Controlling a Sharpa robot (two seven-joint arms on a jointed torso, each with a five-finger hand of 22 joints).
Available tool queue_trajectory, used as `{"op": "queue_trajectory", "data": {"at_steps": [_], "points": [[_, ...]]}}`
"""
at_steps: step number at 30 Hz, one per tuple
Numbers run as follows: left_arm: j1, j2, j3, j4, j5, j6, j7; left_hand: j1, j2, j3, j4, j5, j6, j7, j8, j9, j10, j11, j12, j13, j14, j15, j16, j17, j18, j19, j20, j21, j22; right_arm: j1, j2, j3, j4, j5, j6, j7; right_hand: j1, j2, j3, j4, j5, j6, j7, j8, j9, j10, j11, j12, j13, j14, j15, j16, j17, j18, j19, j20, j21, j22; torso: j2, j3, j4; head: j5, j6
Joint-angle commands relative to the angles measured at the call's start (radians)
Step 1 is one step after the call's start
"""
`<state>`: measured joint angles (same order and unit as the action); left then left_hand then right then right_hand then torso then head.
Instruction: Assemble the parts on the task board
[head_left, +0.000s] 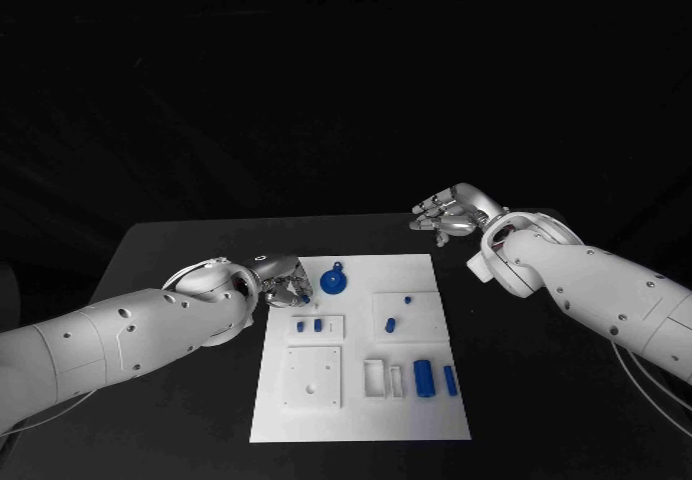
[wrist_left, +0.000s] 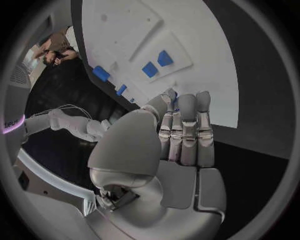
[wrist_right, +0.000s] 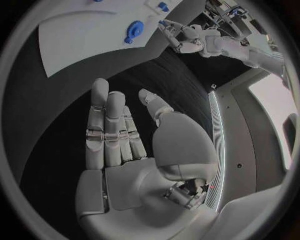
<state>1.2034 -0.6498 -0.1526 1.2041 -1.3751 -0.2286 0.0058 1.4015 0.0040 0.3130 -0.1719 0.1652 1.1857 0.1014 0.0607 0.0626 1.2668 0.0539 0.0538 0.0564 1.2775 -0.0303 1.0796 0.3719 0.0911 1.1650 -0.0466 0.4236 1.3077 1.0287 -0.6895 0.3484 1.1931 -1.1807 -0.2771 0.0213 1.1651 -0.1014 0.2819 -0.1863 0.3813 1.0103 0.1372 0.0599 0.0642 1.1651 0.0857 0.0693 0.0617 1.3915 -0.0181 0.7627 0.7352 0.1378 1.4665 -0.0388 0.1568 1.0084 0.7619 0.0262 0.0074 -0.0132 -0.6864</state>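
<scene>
Bare black table (head_left: 173, 250) surrounds the task board (head_left: 361, 420); the left robot hand (head_left: 281, 283) crowds its near-left edge.

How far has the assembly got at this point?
Barely begun. Done: nothing plainly seated; small blue pieces lie loose on the task board. In hand: a small blue piece, held by the left hand at the board's edge beside the round blue part, the right hand is open, off the board. Left: all the fitting.

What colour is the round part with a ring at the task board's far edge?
Blue round part on the white task board; head view shows it best.
</scene>
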Motion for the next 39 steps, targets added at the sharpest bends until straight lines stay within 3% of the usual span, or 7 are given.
{"op": "queue_trajectory", "data": {"at_steps": [1, 13, 39], "points": [[-0.005, 0.007, -0.001, -0.006, -0.007, 0.0, 0.018, 0.004, 0.004, -0.006, 0.002, -0.005, 0.005, 0.0, 0.001, 0.001, 0.007, -0.002, 0.004, 0.002, 0.007, -0.002, 0.005, 0.001, 0.011, 0.0, -0.005, 0.003, 0.021, 0.0, 0.001, 0.0, 0.002, 0.001, 0.005, 0.011, -0.004, -0.004, 0.004, 0.0, 0.005, 0.01, 0.0, 0.003, -0.001, -0.001, 0.0, -0.004, -0.001, -0.007, 0.001, 0.005, -0.001, 0.018, 0.03, 0.003, 0.006, -0.001, 0.0, -0.0005, 0.0003, -0.001, -0.001], [-0.017, 0.026, -0.004, -0.028, -0.007, -0.015, 0.032, 0.004, 0.004, -0.005, 0.002, -0.004, 0.003, 0.0, 0.001, 0.001, 0.006, -0.002, 0.004, 0.002, 0.009, -0.003, 0.004, 0.001, 0.012, 0.002, -0.005, 0.002, 0.021, 0.0, 0.002, 0.0, 0.002, 0.001, 0.004, 0.011, -0.004, -0.004, 0.004, 0.0, 0.005, 0.01, 0.0, 0.003, -0.001, -0.001, 0.0, -0.004, -0.001, -0.007, 0.001, 0.005, -0.001, 0.018, 0.03, 0.003, 0.006, -0.001, 0.0, -0.0019, 0.0009, -0.002, 0.001], [-0.023, 0.059, -0.006, -0.058, -0.003, 0.004, 0.029, 0.004, 0.004, 0.001, 0.0, -0.003, -0.001, 0.001, 0.001, 0.001, 0.003, -0.001, 0.004, 0.002, 0.011, -0.002, 0.003, 0.001, 0.013, 0.005, -0.005, 0.001, 0.021, 0.0, 0.004, 0.0, 0.003, 0.001, 0.005, 0.012, -0.005, -0.005, 0.01, -0.001, 0.006, 0.011, 0.0, 0.002, -0.001, -0.001, 0.0, -0.005, -0.002, -0.007, 0.001, 0.005, -0.002, 0.017, 0.03, 0.003, 0.007, -0.002, 0.0, -0.0002, 0.0005, -0.004, -0.001]]}}
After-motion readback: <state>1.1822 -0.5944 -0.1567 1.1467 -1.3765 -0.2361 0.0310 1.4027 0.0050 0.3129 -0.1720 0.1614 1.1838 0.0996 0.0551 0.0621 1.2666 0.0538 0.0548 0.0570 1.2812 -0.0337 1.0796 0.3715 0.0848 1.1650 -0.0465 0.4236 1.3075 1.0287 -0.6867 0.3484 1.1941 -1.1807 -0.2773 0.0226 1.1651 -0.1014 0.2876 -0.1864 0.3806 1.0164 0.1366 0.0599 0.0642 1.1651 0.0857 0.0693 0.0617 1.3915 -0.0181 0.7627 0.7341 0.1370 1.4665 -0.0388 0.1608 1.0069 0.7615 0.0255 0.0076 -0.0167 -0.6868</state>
